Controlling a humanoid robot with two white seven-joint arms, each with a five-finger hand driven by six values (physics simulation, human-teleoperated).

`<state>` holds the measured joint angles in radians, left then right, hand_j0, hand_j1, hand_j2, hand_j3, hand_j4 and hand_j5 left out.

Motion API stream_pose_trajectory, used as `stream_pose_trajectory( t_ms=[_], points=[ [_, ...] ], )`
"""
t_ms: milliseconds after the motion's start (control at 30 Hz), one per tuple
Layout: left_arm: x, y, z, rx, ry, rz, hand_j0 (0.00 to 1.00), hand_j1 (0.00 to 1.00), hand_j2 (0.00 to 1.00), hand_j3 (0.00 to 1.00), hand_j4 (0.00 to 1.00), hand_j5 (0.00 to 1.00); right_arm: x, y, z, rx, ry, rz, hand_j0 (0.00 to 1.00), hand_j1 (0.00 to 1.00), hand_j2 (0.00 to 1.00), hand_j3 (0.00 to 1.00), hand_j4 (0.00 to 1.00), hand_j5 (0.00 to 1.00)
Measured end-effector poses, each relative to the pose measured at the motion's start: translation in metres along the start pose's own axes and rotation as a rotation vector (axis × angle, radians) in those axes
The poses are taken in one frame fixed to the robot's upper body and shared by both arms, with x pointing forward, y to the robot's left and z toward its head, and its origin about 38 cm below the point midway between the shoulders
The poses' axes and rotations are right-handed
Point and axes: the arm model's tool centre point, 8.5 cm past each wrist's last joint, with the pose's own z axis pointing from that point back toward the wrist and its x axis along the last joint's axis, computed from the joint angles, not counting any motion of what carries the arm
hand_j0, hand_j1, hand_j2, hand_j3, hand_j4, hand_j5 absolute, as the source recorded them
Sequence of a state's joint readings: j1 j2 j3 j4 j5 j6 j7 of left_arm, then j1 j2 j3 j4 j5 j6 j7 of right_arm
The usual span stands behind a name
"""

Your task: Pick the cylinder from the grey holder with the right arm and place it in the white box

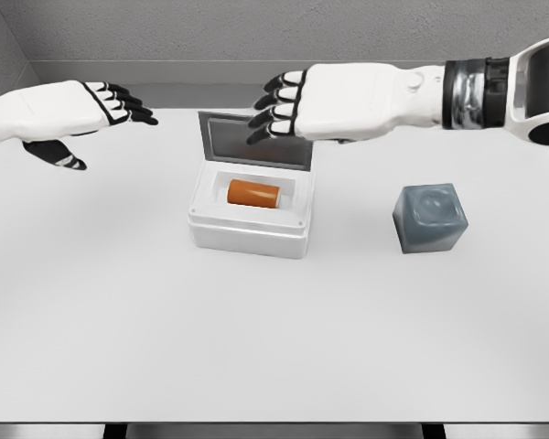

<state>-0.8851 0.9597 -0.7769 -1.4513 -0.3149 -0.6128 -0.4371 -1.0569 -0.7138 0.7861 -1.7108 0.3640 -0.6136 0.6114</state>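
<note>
Up high, the right hand (288,108) reached flat over the white box (250,230) — fingers loose, holding nothing. Inside the box lay the orange cylinder (253,193) — beside it, the grey holder (429,218).

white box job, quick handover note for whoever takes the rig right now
Right hand: open, holds nothing, hovering above the raised lid at the back of the white box.
Left hand: open, idle at the upper left above the table.
Orange cylinder: lying on its side inside the white box.
Grey holder: on the table right of the box, nothing in it.
Done: pick and place.
Left: probably only pulling the right arm clear; the lid is open.
</note>
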Motion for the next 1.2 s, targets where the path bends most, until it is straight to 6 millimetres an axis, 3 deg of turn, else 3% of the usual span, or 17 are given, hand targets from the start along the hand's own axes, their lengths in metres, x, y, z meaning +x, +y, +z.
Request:
stream_pose_trajectory(
  t_ms=[100,167,233,333,467,533,767,1200],
  points=[
    [0.002,0.016,-0.011,0.020,-0.007,-0.045,1.00,1.00,1.00,1.00,1.00,1.00,0.003,0.017,0.043,-0.062,0.022,-0.143,1.00,1.00,1.00,1.00,1.00,1.00],
    [0.003,0.017,-0.017,0.022,-0.011,-0.054,1.00,1.00,1.00,1.00,1.00,1.00,0.008,0.042,0.071,-0.126,0.051,-0.279,1.00,1.00,1.00,1.00,1.00,1.00],
    [0.003,0.017,-0.021,0.021,-0.009,-0.061,1.00,1.00,1.00,1.00,1.00,1.00,0.009,0.047,0.100,-0.223,0.087,-0.371,1.00,1.00,1.00,1.00,1.00,1.00],
    [-0.002,0.021,-0.027,0.024,0.003,-0.070,1.00,1.00,1.00,1.00,1.00,1.00,0.022,0.076,0.124,-0.341,0.091,-0.564,1.00,1.00,1.00,1.00,1.00,1.00],
    [-0.008,0.028,-0.031,0.034,0.017,-0.075,1.00,1.00,1.00,1.00,1.00,1.00,0.064,0.145,0.127,-0.444,0.097,-0.861,1.00,1.00,1.00,1.00,1.00,1.00],
    [-0.007,0.028,-0.037,0.034,0.013,-0.077,1.00,1.00,1.00,1.00,1.00,1.00,0.076,0.160,0.129,-0.507,0.124,-0.917,1.00,1.00,1.00,1.00,1.00,1.00],
    [-0.010,0.036,-0.059,0.042,0.020,-0.091,1.00,1.00,1.00,1.00,1.00,1.00,0.088,0.177,0.146,-0.602,0.197,-0.974,1.00,1.00,1.00,1.00,1.00,1.00],
    [-0.013,0.022,-0.088,0.018,0.024,-0.053,1.00,1.00,1.00,1.00,1.00,1.00,0.087,0.178,0.150,-0.617,0.218,-0.970,1.00,1.00,1.00,1.00,1.00,1.00]
  ],
)
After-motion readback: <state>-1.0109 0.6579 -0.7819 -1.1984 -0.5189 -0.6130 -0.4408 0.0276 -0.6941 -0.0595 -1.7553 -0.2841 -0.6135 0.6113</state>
